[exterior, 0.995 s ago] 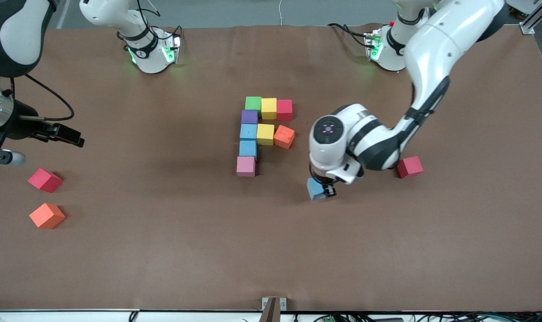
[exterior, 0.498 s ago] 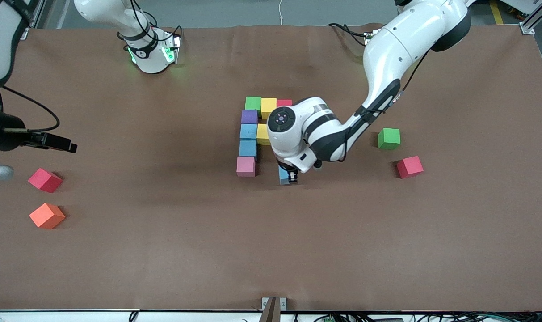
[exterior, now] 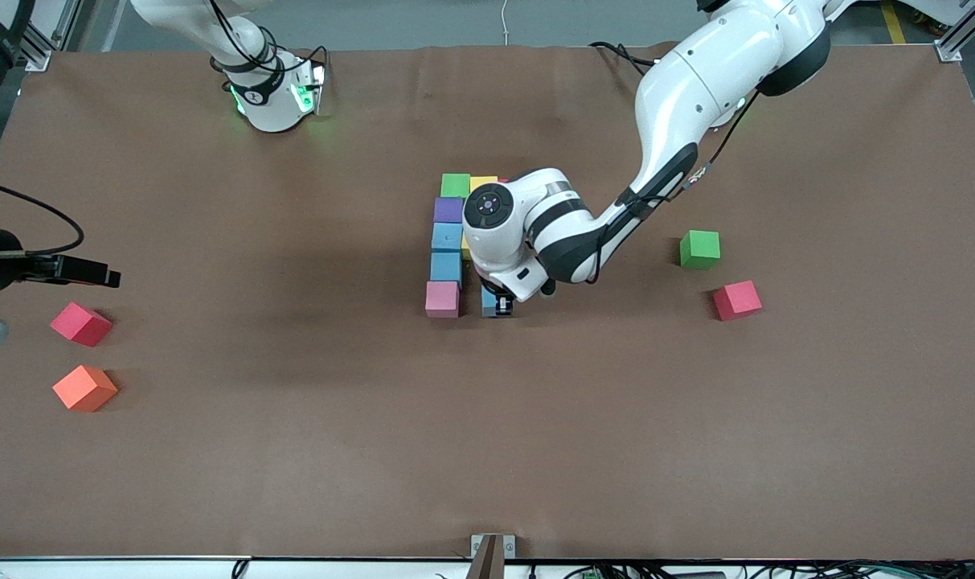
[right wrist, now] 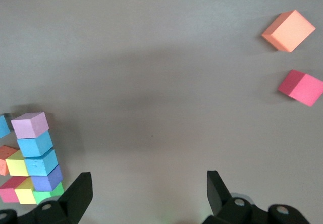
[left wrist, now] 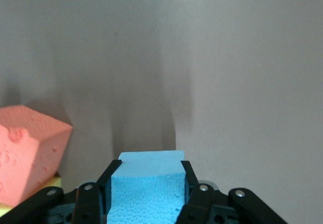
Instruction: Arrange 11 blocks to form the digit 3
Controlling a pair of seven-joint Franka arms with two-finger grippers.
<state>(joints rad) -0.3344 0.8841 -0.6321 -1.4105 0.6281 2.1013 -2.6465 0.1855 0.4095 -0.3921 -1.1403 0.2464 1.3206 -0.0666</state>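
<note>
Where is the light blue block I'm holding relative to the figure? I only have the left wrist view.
Observer: The left gripper is shut on the light blue block, low beside the pink block that ends the column, with a small gap between them.
Operator: What's the right arm doing?
Observer: It is drawing back; the right gripper is open over the right arm's end of the table, above a loose magenta block and a loose orange block.
Operator: Any spare blocks on my side?
Observer: Yes, a green block and a red block lie loose toward the left arm's end.
</note>
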